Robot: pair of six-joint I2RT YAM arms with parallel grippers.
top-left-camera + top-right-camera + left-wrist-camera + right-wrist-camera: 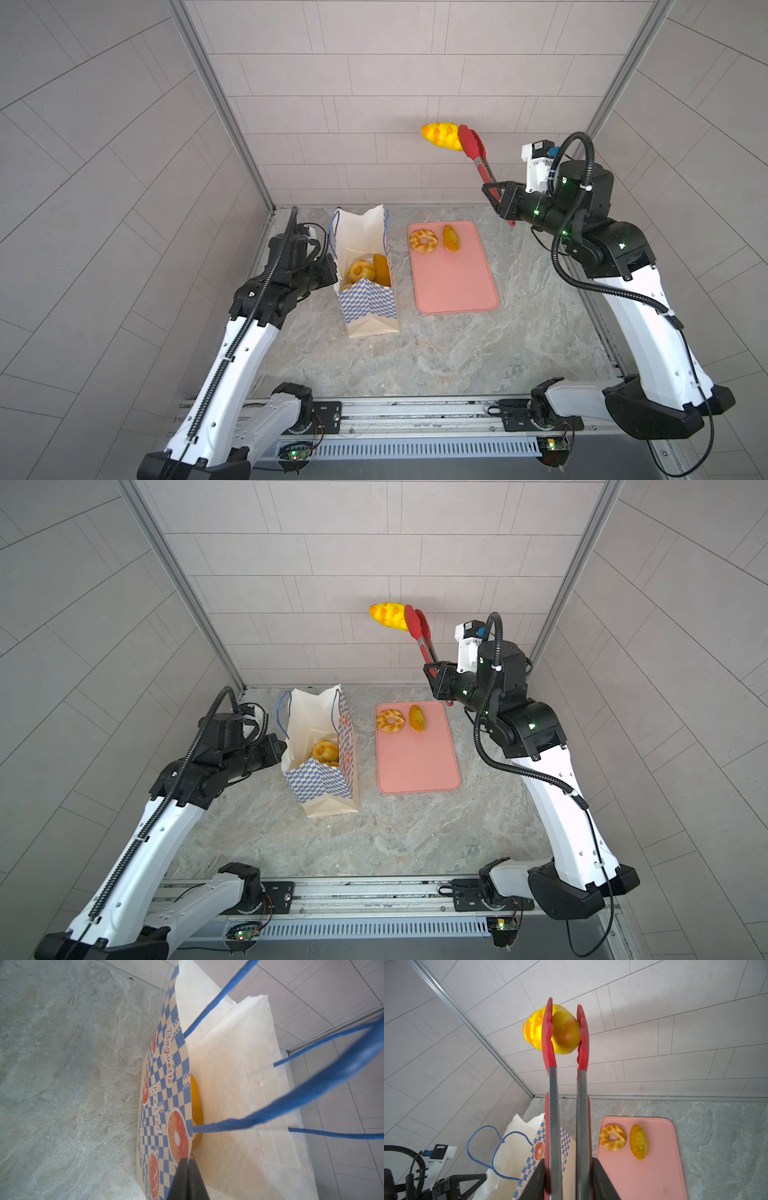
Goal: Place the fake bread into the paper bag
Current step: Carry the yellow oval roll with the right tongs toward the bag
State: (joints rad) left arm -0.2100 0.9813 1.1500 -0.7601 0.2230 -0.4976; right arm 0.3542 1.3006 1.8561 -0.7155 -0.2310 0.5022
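Right wrist view: we find the right gripper (568, 1180) pressed together on the handles of the tongs (553, 1095), whose red tips pinch a striped roll (564, 1030) lifted clear of the table (457, 357). In both top views a ring doughnut (423, 240) and an oval bun (451, 238) lie at the far end of the tray (457, 286). The paper bag (365, 299) stands upright just left of the tray, with pastries (361, 270) inside. The left gripper (188, 1178) pinches the bag's wall at the rim.

I read red script on the checkered side of the paper bag (160, 1076), standing at nine o'clock from the pink tray (453, 282): "Baguette" and "Pretzel".
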